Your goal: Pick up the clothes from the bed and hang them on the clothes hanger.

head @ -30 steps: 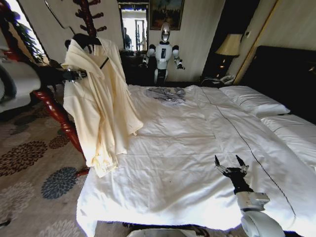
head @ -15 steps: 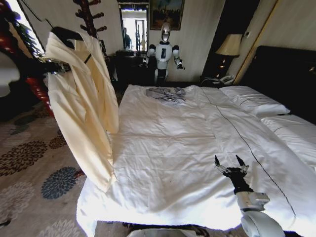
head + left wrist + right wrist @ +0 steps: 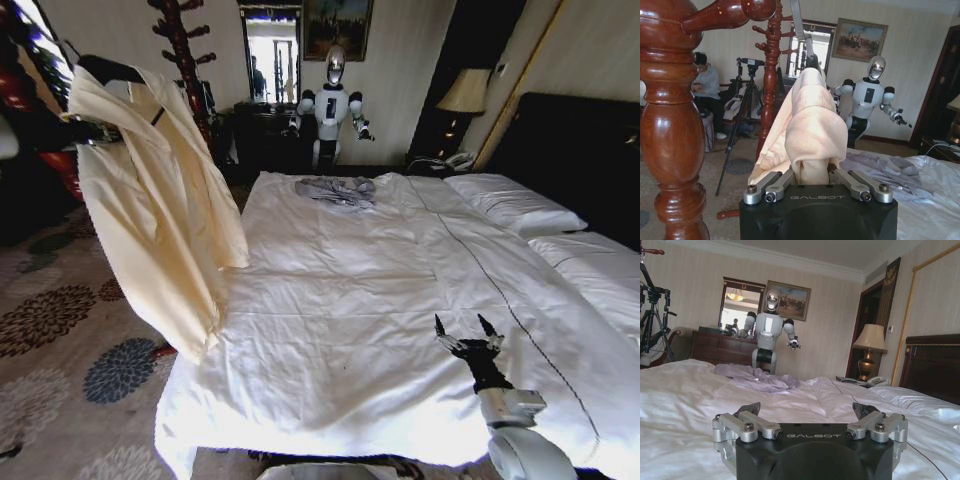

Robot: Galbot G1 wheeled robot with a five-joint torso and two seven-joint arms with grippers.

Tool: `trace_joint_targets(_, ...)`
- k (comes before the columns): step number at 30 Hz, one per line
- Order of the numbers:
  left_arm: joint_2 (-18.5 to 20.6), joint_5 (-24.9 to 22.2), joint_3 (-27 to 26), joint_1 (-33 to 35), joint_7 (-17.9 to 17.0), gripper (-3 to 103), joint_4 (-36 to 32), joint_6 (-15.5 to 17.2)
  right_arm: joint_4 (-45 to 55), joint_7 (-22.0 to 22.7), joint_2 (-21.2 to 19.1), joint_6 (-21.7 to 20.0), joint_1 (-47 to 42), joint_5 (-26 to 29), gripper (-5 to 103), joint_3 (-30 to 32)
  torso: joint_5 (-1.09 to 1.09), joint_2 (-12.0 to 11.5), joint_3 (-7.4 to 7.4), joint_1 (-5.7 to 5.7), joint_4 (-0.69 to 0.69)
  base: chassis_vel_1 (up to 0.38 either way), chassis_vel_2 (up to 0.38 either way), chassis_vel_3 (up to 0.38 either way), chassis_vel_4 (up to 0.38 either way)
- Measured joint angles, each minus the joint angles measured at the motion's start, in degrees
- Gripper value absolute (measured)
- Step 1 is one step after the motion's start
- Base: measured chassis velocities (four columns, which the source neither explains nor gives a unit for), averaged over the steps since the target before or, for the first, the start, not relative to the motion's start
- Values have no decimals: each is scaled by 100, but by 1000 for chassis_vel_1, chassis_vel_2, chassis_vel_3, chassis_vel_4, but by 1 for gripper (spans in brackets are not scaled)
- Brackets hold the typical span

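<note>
The left gripper [image 3: 814, 176] is raised high out to the left, fingers clamped on cloth. The right gripper [image 3: 468, 327] hovers low, fingers spread apart.

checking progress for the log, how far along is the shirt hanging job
Done: the pale cream-yellow fabric shirt is off the white-sheeted bed and draped on the thin dark hanger.
In hand: the left gripper grips the shirt beside the red-brown wooden coat stand.
Left: hooking the hanger onto the stand and letting go.
The right gripper hovers open over the bed.
</note>
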Motion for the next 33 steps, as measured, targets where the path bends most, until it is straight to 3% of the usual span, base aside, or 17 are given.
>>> trace_joint_targets(33, 174, 0, -154, 313, -8, 18, 250, -8, 0, 0, 0, 1, 0, 0, 100, 0, 1, 0, 0, 0, 1, 0, 0, 0, 0)
